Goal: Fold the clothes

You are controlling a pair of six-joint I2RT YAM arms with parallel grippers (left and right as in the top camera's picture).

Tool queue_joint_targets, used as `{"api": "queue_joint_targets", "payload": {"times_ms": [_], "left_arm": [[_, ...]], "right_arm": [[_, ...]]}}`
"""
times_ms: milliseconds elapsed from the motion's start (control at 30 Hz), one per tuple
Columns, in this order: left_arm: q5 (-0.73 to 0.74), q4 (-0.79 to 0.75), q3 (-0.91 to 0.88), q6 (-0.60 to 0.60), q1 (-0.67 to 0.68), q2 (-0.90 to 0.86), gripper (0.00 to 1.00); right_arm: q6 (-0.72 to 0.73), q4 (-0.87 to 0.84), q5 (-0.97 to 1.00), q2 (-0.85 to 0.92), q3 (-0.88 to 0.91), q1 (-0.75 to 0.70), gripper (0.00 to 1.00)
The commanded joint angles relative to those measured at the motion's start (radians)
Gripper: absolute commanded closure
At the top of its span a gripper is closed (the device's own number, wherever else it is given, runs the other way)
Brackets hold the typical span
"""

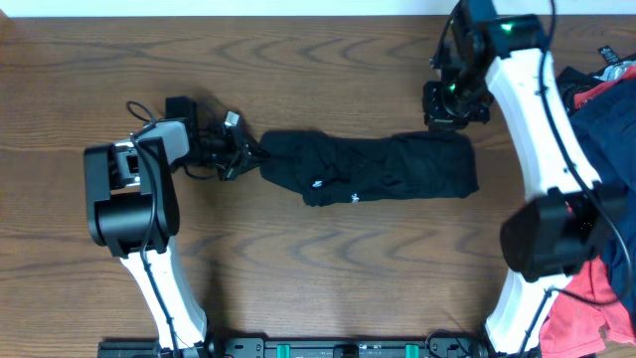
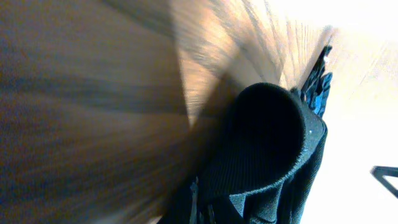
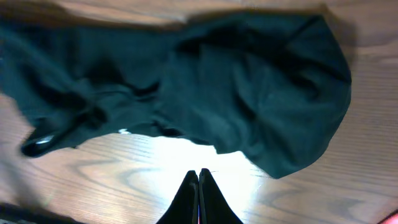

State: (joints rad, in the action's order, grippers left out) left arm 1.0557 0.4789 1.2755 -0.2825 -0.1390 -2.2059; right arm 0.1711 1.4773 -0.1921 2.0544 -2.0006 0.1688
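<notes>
A black shirt (image 1: 383,169) lies folded into a long strip across the middle of the table, with small white marks on its near edge. My left gripper (image 1: 248,156) is at the strip's left end, shut on the fabric. In the left wrist view the shirt's ribbed black collar (image 2: 261,149) bulges up right at the jaws, whose tips show at the bottom edge. My right gripper (image 1: 455,111) hovers just behind the strip's right end. Its fingers (image 3: 198,176) are pressed together with nothing between them, and the shirt (image 3: 249,93) lies a little beyond the tips.
A heap of other clothes sits at the table's right edge: a dark navy garment (image 1: 606,129) behind and a coral-red one (image 1: 596,298) nearer the front. Both arm bases stand along the front edge. Bare wood surrounds the black shirt.
</notes>
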Motion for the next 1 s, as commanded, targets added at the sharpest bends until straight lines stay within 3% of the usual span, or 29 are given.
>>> {"api": "queue_joint_targets", "payload": {"times_ms": [0, 267, 600, 967], "left_arm": [[-0.051, 0.028, -0.013, 0.042, -0.080, -0.016, 0.94], [-0.047, 0.145, -0.013, 0.145, -0.201, -0.016, 0.94], [-0.042, 0.172, -0.013, 0.144, -0.159, -0.005, 0.94], [0.009, 0.175, -0.013, 0.138, -0.158, 0.219, 0.94]], "right_arm": [[-0.008, -0.003, 0.004, 0.079, 0.008, 0.009, 0.99], [-0.008, -0.030, 0.001, 0.192, 0.008, 0.017, 0.99], [-0.004, -0.099, 0.001, 0.271, 0.008, 0.055, 0.99], [0.000, -0.110, 0.001, 0.338, 0.008, 0.045, 0.99]]}}
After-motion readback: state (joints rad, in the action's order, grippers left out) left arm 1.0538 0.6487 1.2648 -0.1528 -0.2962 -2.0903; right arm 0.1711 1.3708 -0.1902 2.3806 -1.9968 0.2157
